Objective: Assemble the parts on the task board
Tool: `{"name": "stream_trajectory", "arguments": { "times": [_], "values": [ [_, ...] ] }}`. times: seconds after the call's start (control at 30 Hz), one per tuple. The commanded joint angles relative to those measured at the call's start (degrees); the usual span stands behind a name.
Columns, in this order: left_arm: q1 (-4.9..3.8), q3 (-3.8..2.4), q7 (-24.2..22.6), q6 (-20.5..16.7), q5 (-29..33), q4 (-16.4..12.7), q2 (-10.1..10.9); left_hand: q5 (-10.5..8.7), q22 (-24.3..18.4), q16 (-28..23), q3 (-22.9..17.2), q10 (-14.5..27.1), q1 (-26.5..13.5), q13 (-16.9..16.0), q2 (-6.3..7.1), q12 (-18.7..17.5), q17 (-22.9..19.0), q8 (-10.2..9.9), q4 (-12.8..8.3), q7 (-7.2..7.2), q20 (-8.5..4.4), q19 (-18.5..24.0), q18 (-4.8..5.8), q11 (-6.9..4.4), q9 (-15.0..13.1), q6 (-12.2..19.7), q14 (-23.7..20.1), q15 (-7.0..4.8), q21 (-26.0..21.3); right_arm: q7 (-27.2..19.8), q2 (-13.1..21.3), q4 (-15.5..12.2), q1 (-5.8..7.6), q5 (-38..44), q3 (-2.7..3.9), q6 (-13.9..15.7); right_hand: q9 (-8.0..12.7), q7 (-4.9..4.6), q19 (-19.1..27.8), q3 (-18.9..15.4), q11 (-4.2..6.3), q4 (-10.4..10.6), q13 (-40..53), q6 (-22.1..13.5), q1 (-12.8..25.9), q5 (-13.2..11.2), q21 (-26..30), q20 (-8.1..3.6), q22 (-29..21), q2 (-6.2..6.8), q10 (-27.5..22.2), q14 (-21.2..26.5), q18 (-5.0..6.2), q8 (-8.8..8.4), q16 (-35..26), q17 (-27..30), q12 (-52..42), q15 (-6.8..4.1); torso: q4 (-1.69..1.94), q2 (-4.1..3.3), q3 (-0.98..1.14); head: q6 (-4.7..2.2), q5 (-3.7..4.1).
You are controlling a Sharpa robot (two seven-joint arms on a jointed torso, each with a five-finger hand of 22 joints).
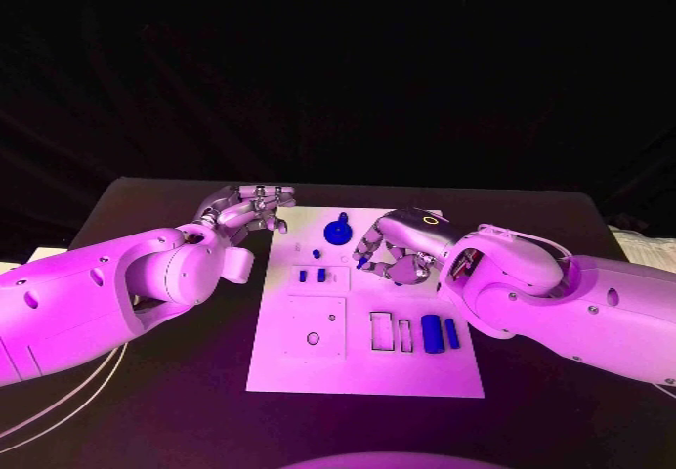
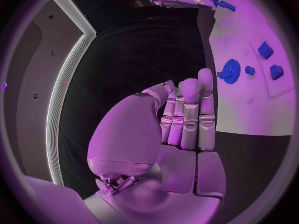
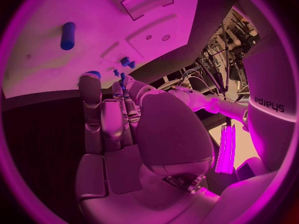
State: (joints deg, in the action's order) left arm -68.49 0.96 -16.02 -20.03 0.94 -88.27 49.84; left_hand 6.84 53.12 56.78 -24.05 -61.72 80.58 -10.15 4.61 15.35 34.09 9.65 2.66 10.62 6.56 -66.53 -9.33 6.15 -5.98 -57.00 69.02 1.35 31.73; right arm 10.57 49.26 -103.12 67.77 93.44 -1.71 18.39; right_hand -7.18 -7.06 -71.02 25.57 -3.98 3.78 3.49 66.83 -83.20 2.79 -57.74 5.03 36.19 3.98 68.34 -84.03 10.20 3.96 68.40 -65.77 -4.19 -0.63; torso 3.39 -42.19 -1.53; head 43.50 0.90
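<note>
Two robot hands over the black counter (image 1: 169, 200) now, white task board (image 1: 366, 366) lying between them. Left robot hand (image 1: 251, 210) hangs just off the board's far-left corner, above bare counter; wrist cam shows its fingers (image 2: 190, 114) straight, pressed side by side, nothing in them. Blue gear (image 1: 338, 233) sits on the board just to that hand's inner side, near but not touching. Right robot hand (image 1: 392, 252) is over the board's far half, fingers curled down, w/ a small blue part (image 2: 224, 5) pinched at its fingertips, seen from the left wrist cam. Can't tell exactly which finger pads hold it. Small blue blocks (image 1: 313, 277) sit between the two hands, a bit nearer the robot than the gear. Two upright blue bars (image 1: 440, 332) lie nearer the robot than the right robot hand, beside empty rectangular slots (image 1: 383, 330). A round hole (image 1: 313, 338) sits in the board's near-left panel, well apart from both hands.
</note>
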Motion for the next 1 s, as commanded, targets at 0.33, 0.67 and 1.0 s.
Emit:
{"name": "stream_trajectory", "arguments": {
  "times": [0.33,0.67,1.0],
  "values": [
    [0.06,-0.03,-0.62,0.12,-0.27,-0.4,-0.28,0.34,-0.05,-0.21,0.24,0.46,0.2,-0.07,-0.21,0.35,-0.04,0.37,-0.18,-0.06,0.48,0.05,-1.06,0.02,0.06,0.35,-0.54,0.02,-0.27,-2.39,-4.24,2.03,-3.85,1.45,-0.11,0.21,-0.08,-0.54,-0.27,0.33,-0.09,-0.73,0.09,-0.11,-1.0,0.47,-0.43,-0.08,0.16,-0.16,0.44,-2.24,-1.12,0.02,0.42,-0.07,0.29,-0.26,-0.03,-0.02,0.03,1.18,-2.33],
    [0.06,-0.03,-0.6,0.28,-0.27,-0.51,-0.46,0.35,-0.08,-0.16,0.22,0.51,0.36,-0.14,-0.36,0.62,-0.07,0.58,-0.3,-0.09,0.49,0.02,-1.09,0.0,0.02,0.36,-0.56,0.0,-0.32,-2.97,-5.89,3.42,-5.41,1.16,-0.29,-1.96,-0.1,-0.63,-0.32,0.35,-0.19,-0.76,0.08,-0.16,-0.78,0.46,-0.59,-0.05,0.37,-0.13,0.36,-2.25,-1.16,-0.01,0.59,-0.23,0.35,-0.23,-0.1,-0.01,0.03,1.35,-3.12],
    [0.06,-0.03,-0.42,0.42,-0.27,-0.65,-0.61,0.35,-0.08,-0.16,0.22,0.51,0.36,-0.14,-0.36,0.62,-0.07,0.58,-0.3,-0.09,0.49,0.02,-1.09,0.0,0.02,0.36,-0.56,0.0,-0.32,-2.82,-6.94,4.65,-6.34,1.27,-0.39,-4.02,-0.1,-0.67,-0.29,0.37,-0.23,-0.79,0.07,-0.25,-0.66,0.45,-0.59,-0.04,0.35,-0.11,0.27,-2.24,-1.15,-0.06,0.58,-0.2,0.4,-0.19,-0.1,-0.04,0.04,1.81,-3.36]
  ]
}}
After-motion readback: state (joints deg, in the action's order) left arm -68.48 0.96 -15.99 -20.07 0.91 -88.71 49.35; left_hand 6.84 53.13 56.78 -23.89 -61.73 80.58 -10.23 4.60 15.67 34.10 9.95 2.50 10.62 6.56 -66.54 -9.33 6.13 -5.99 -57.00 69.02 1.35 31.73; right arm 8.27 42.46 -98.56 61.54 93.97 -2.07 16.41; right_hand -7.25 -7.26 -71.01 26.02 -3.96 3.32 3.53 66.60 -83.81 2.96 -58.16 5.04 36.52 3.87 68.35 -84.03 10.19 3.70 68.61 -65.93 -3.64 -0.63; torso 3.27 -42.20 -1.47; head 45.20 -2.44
